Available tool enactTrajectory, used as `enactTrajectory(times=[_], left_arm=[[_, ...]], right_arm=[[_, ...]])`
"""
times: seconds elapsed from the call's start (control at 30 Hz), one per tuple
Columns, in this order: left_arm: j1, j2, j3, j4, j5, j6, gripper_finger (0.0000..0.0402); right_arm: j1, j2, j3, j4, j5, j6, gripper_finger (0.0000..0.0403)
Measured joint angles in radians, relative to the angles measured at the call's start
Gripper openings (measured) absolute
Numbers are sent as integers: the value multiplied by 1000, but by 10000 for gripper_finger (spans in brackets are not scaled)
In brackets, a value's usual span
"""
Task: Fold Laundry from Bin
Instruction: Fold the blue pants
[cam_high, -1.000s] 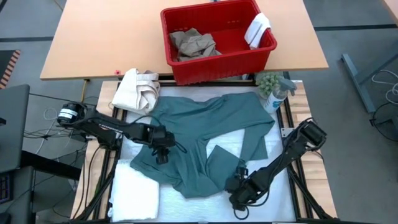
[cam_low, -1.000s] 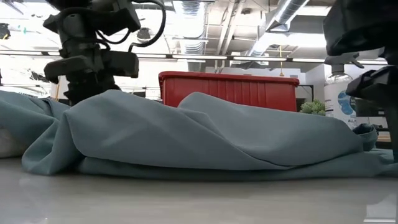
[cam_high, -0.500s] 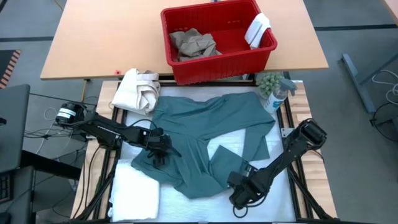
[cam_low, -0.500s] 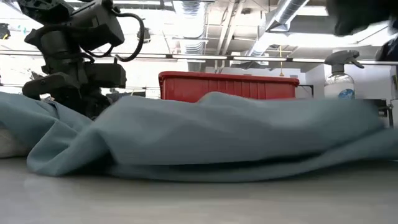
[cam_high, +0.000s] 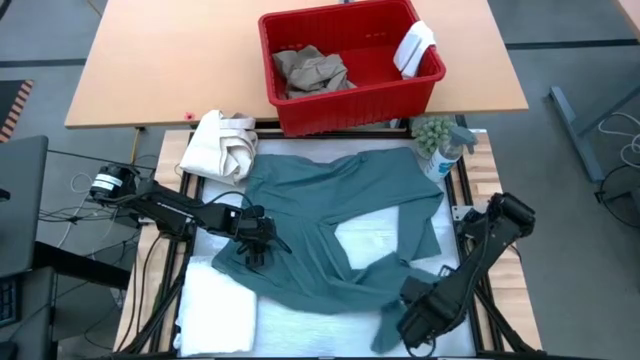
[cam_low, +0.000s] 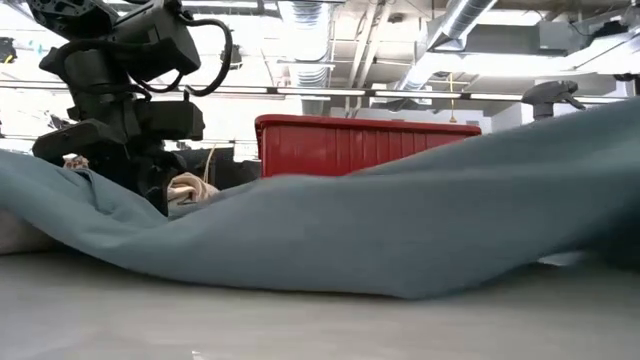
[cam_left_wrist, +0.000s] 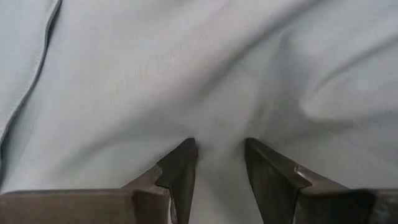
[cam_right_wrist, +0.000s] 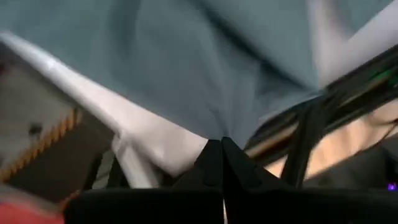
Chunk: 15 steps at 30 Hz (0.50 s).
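Note:
The large teal-green garment (cam_high: 330, 215) lies spread on the white pad (cam_high: 372, 240) of the near table. My left gripper (cam_high: 258, 248) points down on the garment's left part, its fingers apart with flat cloth between them (cam_left_wrist: 219, 149). My right gripper (cam_high: 412, 312) is shut on the garment's near right edge and stands raised near the table's near right corner. The red bin (cam_high: 350, 65) on the far table holds tan trousers (cam_high: 312, 70) and has a small white cloth (cam_high: 415, 45) over its rim. A folded white towel (cam_high: 215, 310) lies near left. My left gripper sets both fingertips (cam_left_wrist: 183, 155) down on the garment's left part (cam_left_wrist: 217, 127) from above, slanting, the fingers apart. Creases run out across the cloth from between them. My right gripper pinches the garment's near right edge (cam_right_wrist: 214, 127) between its shut fingers, pointing steeply down. That edge is lifted clear, an end (cam_high: 385, 335) hangs below, and the cloth slopes up from the table (cam_low: 540, 170).
A cream canvas bundle (cam_high: 220, 145) lies at the far left corner of the near table. A spray bottle (cam_high: 445, 158) and a small plant (cam_high: 432, 130) stand at its far right corner. The wooden far table (cam_high: 160, 60) has bare room left of the bin.
My right gripper has risen and gone toward the near right corner, turning as it went. The garment's near right edge has come up with it, its folded flap has opened out, and white pad has been bared. My left gripper sank a little onto the cloth, then kept still.

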Motion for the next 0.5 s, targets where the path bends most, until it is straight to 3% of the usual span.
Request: enactTrajectory(times=[0.23,0.5], left_arm=[[0,0,0,0,-1,29,132],[0,1,0,-2,6,49,132]], right_arm=[[103,-6,-18,-4,-234,141,16],[201,-62,-18,-4,-329,519,17]])
